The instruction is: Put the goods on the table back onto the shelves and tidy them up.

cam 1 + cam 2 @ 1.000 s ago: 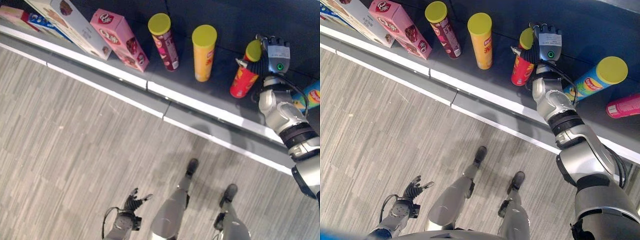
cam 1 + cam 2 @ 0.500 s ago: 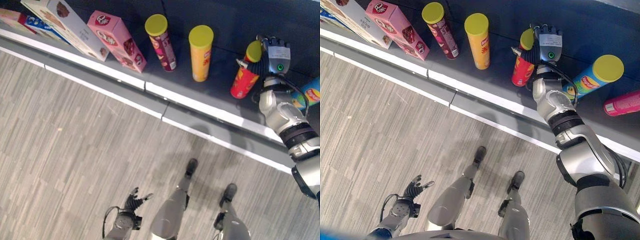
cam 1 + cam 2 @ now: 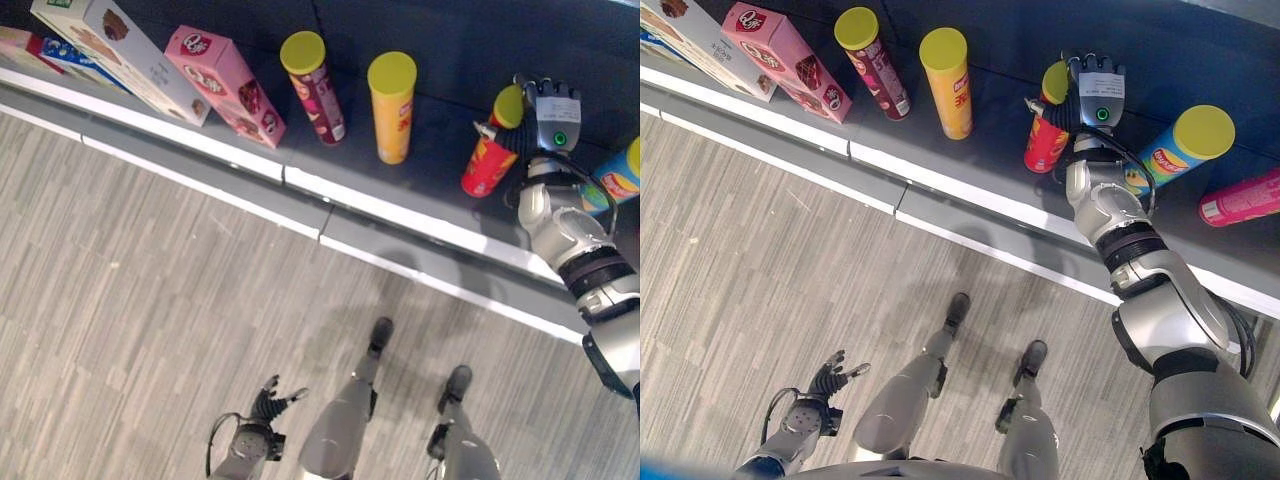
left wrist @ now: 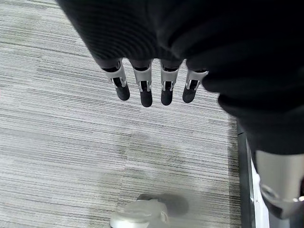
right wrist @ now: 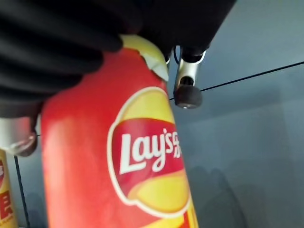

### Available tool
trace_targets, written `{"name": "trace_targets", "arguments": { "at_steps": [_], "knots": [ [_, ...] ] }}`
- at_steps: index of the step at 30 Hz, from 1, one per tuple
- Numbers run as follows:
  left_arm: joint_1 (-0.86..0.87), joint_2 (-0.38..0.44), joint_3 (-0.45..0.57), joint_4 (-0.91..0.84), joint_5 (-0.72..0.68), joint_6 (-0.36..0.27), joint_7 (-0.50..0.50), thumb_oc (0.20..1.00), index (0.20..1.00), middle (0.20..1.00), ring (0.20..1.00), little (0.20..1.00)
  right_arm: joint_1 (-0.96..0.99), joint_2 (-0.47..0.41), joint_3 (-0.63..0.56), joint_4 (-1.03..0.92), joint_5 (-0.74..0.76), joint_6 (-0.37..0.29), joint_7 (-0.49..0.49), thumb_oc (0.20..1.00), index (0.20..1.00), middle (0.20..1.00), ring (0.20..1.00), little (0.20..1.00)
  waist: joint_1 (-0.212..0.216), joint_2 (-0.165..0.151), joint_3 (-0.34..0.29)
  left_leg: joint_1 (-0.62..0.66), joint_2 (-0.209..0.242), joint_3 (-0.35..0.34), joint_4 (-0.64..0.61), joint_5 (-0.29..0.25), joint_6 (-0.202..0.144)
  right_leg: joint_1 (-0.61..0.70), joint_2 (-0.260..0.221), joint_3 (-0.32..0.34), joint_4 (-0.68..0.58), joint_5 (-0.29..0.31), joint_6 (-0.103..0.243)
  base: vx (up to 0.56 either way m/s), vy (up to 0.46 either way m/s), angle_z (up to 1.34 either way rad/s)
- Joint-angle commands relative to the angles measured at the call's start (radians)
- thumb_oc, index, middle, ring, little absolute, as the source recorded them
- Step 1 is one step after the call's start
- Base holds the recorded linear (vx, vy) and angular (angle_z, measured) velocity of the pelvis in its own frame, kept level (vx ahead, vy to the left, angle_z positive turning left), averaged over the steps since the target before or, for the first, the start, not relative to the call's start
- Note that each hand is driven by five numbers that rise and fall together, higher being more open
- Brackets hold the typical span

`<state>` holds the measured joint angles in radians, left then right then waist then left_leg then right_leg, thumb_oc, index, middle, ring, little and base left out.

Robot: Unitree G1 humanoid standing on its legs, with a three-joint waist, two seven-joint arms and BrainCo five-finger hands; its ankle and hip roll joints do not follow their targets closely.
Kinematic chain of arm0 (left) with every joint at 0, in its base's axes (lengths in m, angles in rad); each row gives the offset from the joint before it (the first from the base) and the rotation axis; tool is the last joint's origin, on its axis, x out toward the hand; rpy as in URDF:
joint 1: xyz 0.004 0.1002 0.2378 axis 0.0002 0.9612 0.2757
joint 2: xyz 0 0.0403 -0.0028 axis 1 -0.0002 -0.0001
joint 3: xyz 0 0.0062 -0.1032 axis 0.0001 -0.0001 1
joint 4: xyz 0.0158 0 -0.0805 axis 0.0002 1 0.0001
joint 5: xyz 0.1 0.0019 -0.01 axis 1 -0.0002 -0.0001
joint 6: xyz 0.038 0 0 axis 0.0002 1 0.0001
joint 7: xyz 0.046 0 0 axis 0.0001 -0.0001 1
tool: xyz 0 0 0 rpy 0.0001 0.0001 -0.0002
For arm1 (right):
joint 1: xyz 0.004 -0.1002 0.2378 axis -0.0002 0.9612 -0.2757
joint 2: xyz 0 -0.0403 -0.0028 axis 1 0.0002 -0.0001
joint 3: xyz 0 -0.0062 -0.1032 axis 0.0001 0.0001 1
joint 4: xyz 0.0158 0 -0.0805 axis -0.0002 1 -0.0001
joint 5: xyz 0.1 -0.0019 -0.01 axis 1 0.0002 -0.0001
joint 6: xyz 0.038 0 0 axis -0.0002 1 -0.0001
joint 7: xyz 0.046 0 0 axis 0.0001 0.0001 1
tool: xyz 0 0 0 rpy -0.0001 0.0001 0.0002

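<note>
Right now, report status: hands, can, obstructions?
Right hand shut on red can, standing on shelf. Left hand open, low. Blue can close beside.

The right robot hand (image 3: 1095, 95) covers the upper side of the red can (image 3: 1045, 140), hiding its fingers' grip. Beside that can, the blue can (image 3: 617, 180) is cut by the picture's edge, as is the white box (image 3: 110, 50).

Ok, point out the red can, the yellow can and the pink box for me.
red can (image 3: 1045, 145), right eye view, on its red side below the lid.
yellow can (image 3: 953, 95), right eye view, on its side wall.
pink box (image 3: 228, 85), left eye view, on its long pink face.
</note>
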<state>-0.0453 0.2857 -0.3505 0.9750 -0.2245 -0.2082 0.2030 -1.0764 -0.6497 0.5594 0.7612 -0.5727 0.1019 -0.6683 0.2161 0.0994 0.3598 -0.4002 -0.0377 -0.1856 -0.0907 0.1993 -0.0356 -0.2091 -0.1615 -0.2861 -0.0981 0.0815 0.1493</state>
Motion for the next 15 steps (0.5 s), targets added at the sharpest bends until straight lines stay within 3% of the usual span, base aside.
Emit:
{"name": "trace_targets", "arguments": {
  "at_steps": [1,3,4,15],
  "knots": [
    [-0.026,0.013,-0.037,0.022,-0.020,-0.011,0.032,1.000,1.000,1.000,1.000,1.000,-0.059,-0.053,0.043,-0.009,-0.019,-0.007,-0.029,0.200,0.200,0.200,0.200,0.200,0.020,-0.028,-0.008,0.011,0.012,0.047,0.023,-0.099,-0.058,0.013,-0.102,0.038,0.017,0.001,0.078,0.00,0.000,0.00],
    [-0.026,0.012,-0.039,0.024,-0.018,-0.012,0.033,1.000,1.000,1.000,1.000,1.000,-0.057,-0.048,0.043,-0.010,-0.019,-0.008,-0.031,0.200,0.200,0.200,0.200,0.200,0.021,-0.027,-0.009,0.012,0.013,0.048,0.022,-0.099,-0.058,0.013,-0.101,0.039,0.017,0.000,0.077,0.00,0.000,0.00],
    [-0.026,0.013,-0.038,0.024,-0.019,-0.012,0.033,1.000,1.000,1.000,1.000,1.000,-0.056,-0.044,0.042,-0.011,-0.019,-0.008,-0.032,1.000,1.000,1.000,1.000,1.000,0.020,-0.028,-0.008,0.012,0.013,0.047,0.022,-0.099,-0.058,0.014,-0.100,0.039,0.017,0.000,0.077,0.00,0.000,0.00],
    [-0.035,0.011,-0.045,0.016,-0.015,-0.009,0.038,1.000,1.000,1.000,1.000,1.000,-0.037,-0.020,0.031,-0.020,-0.015,-0.003,-0.040,1.000,1.000,1.000,1.000,1.000,0.014,-0.033,-0.013,0.024,0.015,0.055,0.020,-0.102,-0.058,0.021,-0.103,0.041,0.019,0.003,0.079,-0.01,0.005,-0.01]
  ]
}}
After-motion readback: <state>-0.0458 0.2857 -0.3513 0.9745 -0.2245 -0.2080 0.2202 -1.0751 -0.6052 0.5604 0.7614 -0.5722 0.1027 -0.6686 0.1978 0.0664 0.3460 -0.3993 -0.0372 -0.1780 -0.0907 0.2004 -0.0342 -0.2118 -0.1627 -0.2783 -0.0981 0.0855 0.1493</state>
